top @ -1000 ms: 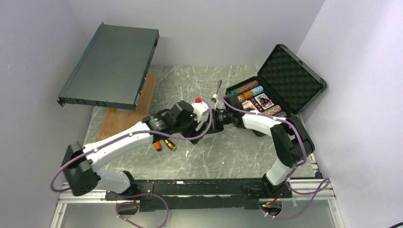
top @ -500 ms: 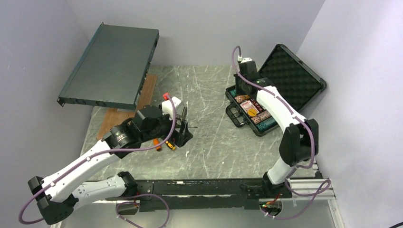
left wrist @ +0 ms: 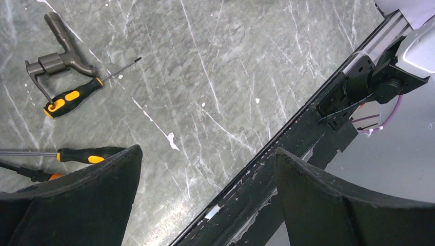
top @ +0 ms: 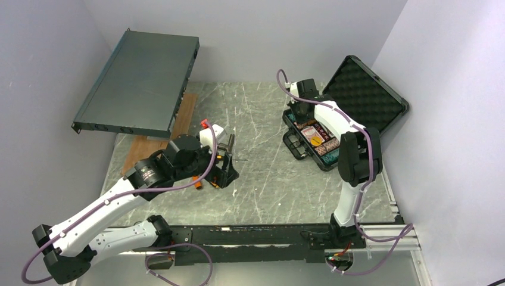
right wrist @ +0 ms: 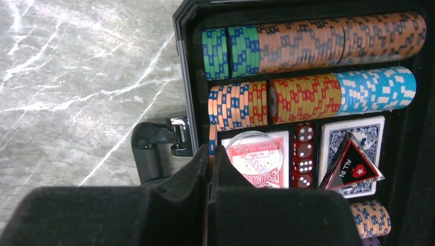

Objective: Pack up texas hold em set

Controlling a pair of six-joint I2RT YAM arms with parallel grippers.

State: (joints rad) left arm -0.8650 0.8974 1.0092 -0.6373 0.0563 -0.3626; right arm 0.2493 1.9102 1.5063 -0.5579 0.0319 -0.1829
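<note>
The open black hard plastic case point(top: 364, 98) sits at the far right of the grey marbled worktop point(top: 268, 179), its foam-lined lid tilted back towards the wall. The right fingers point(right wrist: 197, 169) hang over the tray's handle side. They are pressed together and clamped on an orange-and-blue striped poker chip point(right wrist: 211, 137), held edge-on in the slit between them.

Striped chips fill two rows of the tray: green ones point(right wrist: 225, 47), a long orange run point(right wrist: 338, 38), red-and-yellow ones point(right wrist: 305, 97) and light blue ones point(right wrist: 374, 89). Below them lies a red card deck point(right wrist: 274, 169) with a clear round dealer button point(right wrist: 254, 154) on top, then red dice point(right wrist: 305, 154). Next comes a blue card deck point(right wrist: 354, 136) under a black triangular "ALL IN" button point(right wrist: 351, 166).

The left fingers point(left wrist: 102, 195) are spread wide apart and hold nothing, above the worktop's near-left part. Under them lie two black-and-yellow-handled screwdrivers point(left wrist: 77, 97) and a grey metal lever handle point(left wrist: 59, 51). A large dark-grey metal rack unit point(top: 140, 83) leans at the far left over a wooden board point(top: 161, 146).
</note>
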